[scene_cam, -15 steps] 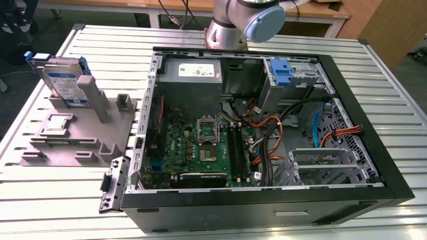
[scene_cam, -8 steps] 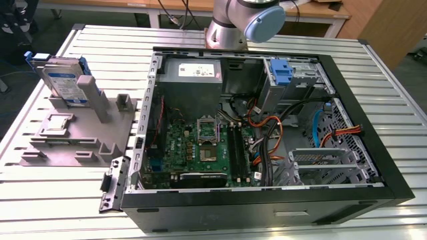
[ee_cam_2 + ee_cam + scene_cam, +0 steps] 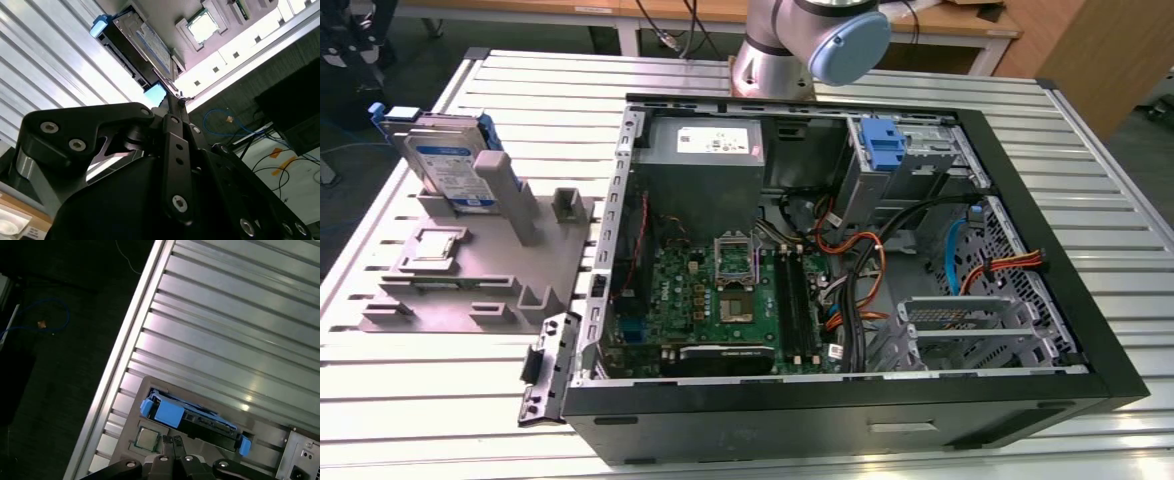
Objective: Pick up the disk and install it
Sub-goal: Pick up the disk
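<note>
- I see open air above the disk [image 3: 443,158], which stands upright on the fixture [image 3: 467,290] with its top edge free.
- A grey post [image 3: 504,195] stands against its labelled face, blocking the exterior view's right side.
- Inside the case [image 3: 854,410], cables [image 3: 861,275] crowd the middle beside the drive cage [image 3: 967,325].
- Bare table [image 3: 427,400] lies along the fixture's near edge.

We see the disk [image 3: 443,160] as dull silver-grey metal with a paper-like label, framed in smooth, bright blue plastic. The fixture block [image 3: 467,270] looks like matt grey plastic. The table [image 3: 440,400] is ribbed aluminium with a satin sheen that catches the light. The computer case [image 3: 827,415] shows matt black outer panels and bare grey sheet metal inside. The gripper [image 3: 174,102] looks matt black, with bright screw heads.
</note>
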